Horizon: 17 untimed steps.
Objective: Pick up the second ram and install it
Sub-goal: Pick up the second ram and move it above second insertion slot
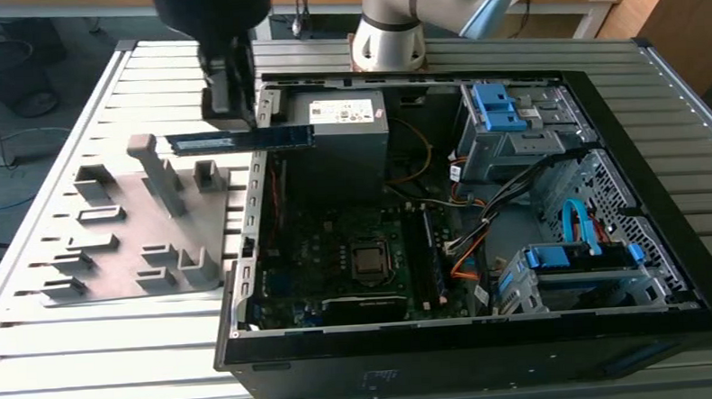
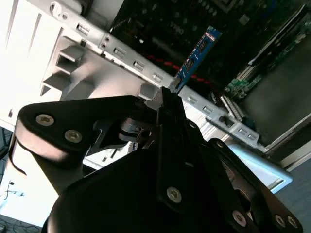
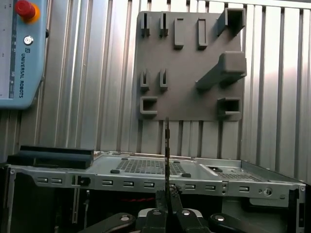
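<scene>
The second ram, a long blue-green stick, hangs level in the air above the case's wall on the exterior view's left, between the grey fixture plate and the open computer. My gripper is shut on it from above, holding it near its middle. In the second wrist view the ram sticks out past the closed fingers toward the motherboard. In the first wrist view the ram stands edge-on, rising from the gripper. The motherboard lies below, inside the case.
The open computer case lies on the slatted metal table, with a power supply, blue drive bays and cables inside. A grey fixture plate with raised holders lies on the exterior view's left. A teach pendant rests on the table.
</scene>
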Each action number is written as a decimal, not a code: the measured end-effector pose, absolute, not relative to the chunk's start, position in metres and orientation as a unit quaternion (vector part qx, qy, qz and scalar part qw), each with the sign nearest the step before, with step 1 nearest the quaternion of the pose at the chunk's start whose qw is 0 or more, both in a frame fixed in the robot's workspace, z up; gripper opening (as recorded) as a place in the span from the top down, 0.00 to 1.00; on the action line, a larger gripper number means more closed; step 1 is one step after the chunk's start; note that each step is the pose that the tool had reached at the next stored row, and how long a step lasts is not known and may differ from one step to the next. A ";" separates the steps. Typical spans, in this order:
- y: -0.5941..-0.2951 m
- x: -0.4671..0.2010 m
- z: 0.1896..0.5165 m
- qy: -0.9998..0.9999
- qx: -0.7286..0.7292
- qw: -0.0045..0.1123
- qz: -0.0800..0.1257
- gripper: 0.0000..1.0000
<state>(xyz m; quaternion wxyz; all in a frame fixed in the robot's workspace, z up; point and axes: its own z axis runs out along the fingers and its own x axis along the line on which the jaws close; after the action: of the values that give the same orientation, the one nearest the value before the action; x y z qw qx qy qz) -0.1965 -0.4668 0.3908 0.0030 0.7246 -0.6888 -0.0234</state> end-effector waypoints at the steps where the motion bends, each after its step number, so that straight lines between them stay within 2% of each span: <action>1: -0.467 -0.192 0.391 -0.689 0.725 0.003 -0.023 0.86; 17: -0.467 -0.120 0.390 -0.689 0.725 0.003 -0.024 0.86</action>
<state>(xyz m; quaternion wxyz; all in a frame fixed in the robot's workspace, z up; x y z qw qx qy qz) -0.1201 -0.4668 0.3895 0.0033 0.7246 -0.6887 -0.0239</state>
